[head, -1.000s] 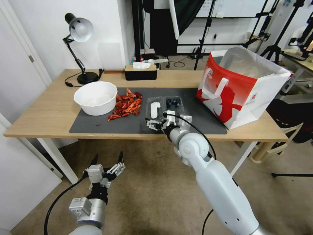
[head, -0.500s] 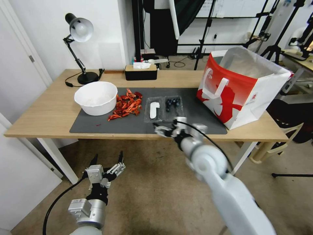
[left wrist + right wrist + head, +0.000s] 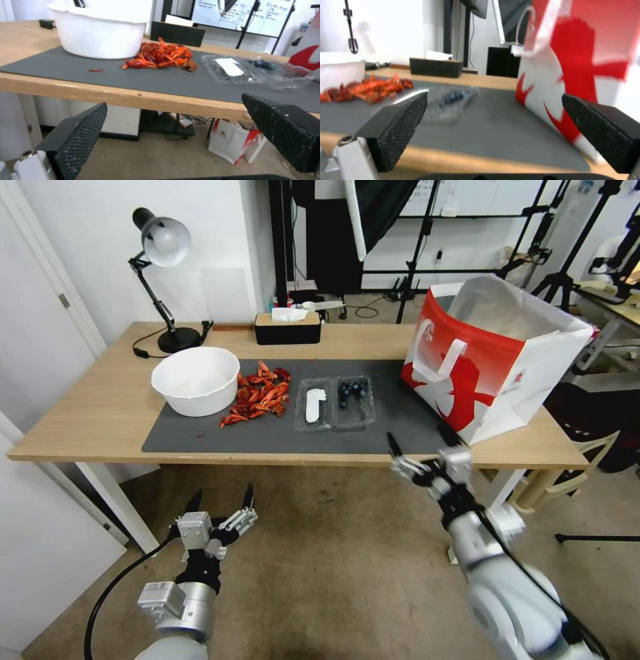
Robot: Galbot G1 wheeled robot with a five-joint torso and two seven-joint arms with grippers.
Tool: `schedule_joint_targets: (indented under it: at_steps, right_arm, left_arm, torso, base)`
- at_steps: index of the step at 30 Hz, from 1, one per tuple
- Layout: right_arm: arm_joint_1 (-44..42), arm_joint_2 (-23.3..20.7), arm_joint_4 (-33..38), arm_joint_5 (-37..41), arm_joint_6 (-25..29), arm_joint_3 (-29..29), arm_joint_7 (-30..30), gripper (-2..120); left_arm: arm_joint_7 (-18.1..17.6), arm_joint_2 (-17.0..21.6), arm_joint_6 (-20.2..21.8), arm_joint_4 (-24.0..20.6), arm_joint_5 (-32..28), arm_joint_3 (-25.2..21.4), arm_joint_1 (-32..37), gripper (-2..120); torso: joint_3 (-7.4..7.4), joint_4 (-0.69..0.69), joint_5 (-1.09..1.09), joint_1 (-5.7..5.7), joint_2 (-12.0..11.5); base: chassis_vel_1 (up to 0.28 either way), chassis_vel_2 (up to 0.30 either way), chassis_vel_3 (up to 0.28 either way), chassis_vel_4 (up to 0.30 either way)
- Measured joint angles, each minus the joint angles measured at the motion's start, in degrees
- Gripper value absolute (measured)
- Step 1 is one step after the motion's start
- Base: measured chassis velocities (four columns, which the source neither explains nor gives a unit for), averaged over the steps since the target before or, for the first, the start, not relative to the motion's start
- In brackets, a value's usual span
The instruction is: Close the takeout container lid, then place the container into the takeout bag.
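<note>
On the dark mat near the bench's front edge, the takeout container (image 3: pixel 335 403) lies open, its lid (image 3: pixel 314 405) flat beside the berry half. At the right end stands the takeout bag (image 3: pixel 490 355). In front of the bench, right tool (image 3: pixel 422 449) and left tool (image 3: pixel 221 500) both gape wide, holding nothing.

The left pincer (image 3: pixel 176 132), jaws spread, hangs in front of the table edge (image 3: pixel 133 97) facing the open takeout container (image 3: pixel 256 71).
</note>
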Motion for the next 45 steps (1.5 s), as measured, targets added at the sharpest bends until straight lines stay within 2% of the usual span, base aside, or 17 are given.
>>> schedule_joint_targets:
  at_steps: [2,7,14,15,18,21,22,24,25,26,28,29,31,32,35,39,45]
  right_arm:
    - [-4.01,2.04,-1.51,-2.13,3.58,0.21,-0.13,100]
    - [-6.03,4.05,-1.82,-3.6,4.49,-0.23,-0.13,100]
    - [-6.96,5.03,-0.88,-4.02,4.44,-0.4,-0.26,100]
    - [-7.14,5.03,-0.75,-4.02,4.4,-0.45,-0.33,100]
    - [-7.24,4.97,-0.69,-4.02,4.34,-0.66,-0.41,100]
    - [-5.6,3.45,-1.09,-3.56,3.46,-2.49,-0.74,100]
    - [-5.6,3.45,-1.09,-3.56,3.46,-2.49,-0.74,100]
    - [-4.63,2.74,-1.56,-3.36,2.91,-3.92,-1.01,100]
    - [-5.24,2.89,-1.54,-3.66,2.91,-4.06,-1.1,100]
    - [-5.24,2.89,-1.54,-3.66,2.91,-4.06,-1.1,100]
    - [-6.75,3.6,-0.93,-4.44,3.05,-3.98,-1.26,100]
    - [-6.75,3.6,-0.93,-4.44,3.05,-3.98,-1.26,100]
    - [-7.83,4.52,-0.74,-5.35,3.34,-3.81,-1.33,100]
    - [-7.83,4.52,-0.74,-5.35,3.34,-3.81,-1.33,100]
    - [-8.33,5.32,-0.74,-6.06,3.4,-3.71,-1.34,100]
    - [-8.51,5.9,-0.98,-6.6,3.42,-3.68,-1.3,100]
    - [-8.57,6.69,-1.45,-7.18,3.48,-3.54,-1.2,100]
  left_arm:
    - [0.28,0.19,-0.01,0.27,-0.44,0.47,-0.23,100]
    - [0.4,0.87,-0.01,0.69,-1.23,0.98,-0.69,100]
    - [-1.62,2.3,0.13,-0.41,-10.84,2.93,-2.83,100]
    - [-2.64,2.72,0.59,-1.13,-15.05,3.47,-3.87,100]
    - [-3.41,3.04,0.97,-1.86,-19.08,3.87,-5.17,100]
    - [-8.44,3.41,2.89,-5.85,-33.81,4.38,-9.92,100]
    - [-8.44,3.41,2.89,-5.85,-33.81,4.38,-9.92,100]
    - [-12.29,3.4,3.31,-7.69,-43.64,4.93,-14.65,100]
    - [-13.36,3.62,4.02,-7.66,-49.16,5.59,-17.59,100]
    - [-13.36,3.62,4.02,-7.66,-49.16,5.59,-17.59,100]
    - [-14.84,3.67,4.48,-5.87,-55.82,8.12,-22.29,100]
    - [-14.84,3.67,4.48,-5.87,-55.82,8.12,-22.29,100]
    - [-18.51,2.76,4.56,-2.5,-58.92,12.7,-27.81,100]
    - [-18.51,2.76,4.56,-2.5,-58.92,12.7,-27.81,100]
    - [-22.99,1.38,5.55,1.81,-59.24,17.95,-34.81,100]
    - [-26.78,0.36,6.15,5.98,-58.78,21.95,-41.31,100]
    - [-29.39,-0.83,6.18,10.8,-58.08,24.78,-46.97,100]
  torso:
    - [0.0,-0.01,-0.02,0.0,0.0]
    - [0.0,0.01,-0.03,0.0,0.0]
    - [0.0,0.01,-0.04,0.0,-0.01]
    - [0.0,0.01,-0.03,0.0,-0.01]
    - [0.01,-0.01,-0.04,0.0,-0.01]
    - [0.01,0.02,-0.03,0.0,-0.01]
    - [0.01,0.02,-0.03,0.0,-0.01]
    - [0.01,0.04,-0.01,0.0,-0.02]
    - [0.01,0.0,-0.04,0.01,-0.02]
    - [0.01,0.0,-0.04,0.01,-0.02]
    - [0.01,-0.01,-0.03,0.01,-0.02]
    - [0.01,-0.01,-0.03,0.01,-0.02]
    - [0.01,0.01,-0.03,0.01,-0.01]
    - [0.01,0.01,-0.03,0.01,-0.01]
    - [0.02,0.0,-0.03,0.01,-0.02]
    - [0.01,-0.01,-0.02,0.01,-0.02]
    - [0.02,0.0,-0.02,0.01,-0.02]
  base:
    - [0.0,0.0,0.0,0.0]
    - [0.0,0.0,0.0,0.0]
    - [0.0,0.0,0.0,0.0]
    - [0.0,0.0,0.0,0.0]
    - [0.0,0.0,0.0,0.0]
    - [0.0,0.0,0.0,0.0]
    - [0.0,0.0,0.0,0.0]
    - [0.0,0.0,0.0,0.0]
    - [0.0,0.0,0.0,0.0]
    - [0.0,0.0,0.0,0.0]
    - [0.0,0.0,0.0,0.0]
    - [0.0,0.0,0.0,0.0]
    - [0.0,0.0,0.0,0.0]
    - [0.0,0.0,0.0,0.0]
    - [0.0,0.0,0.0,0.0]
    - [0.0,0.0,0.0,0.0]
    - [0.0,0.0,0.0,0.0]
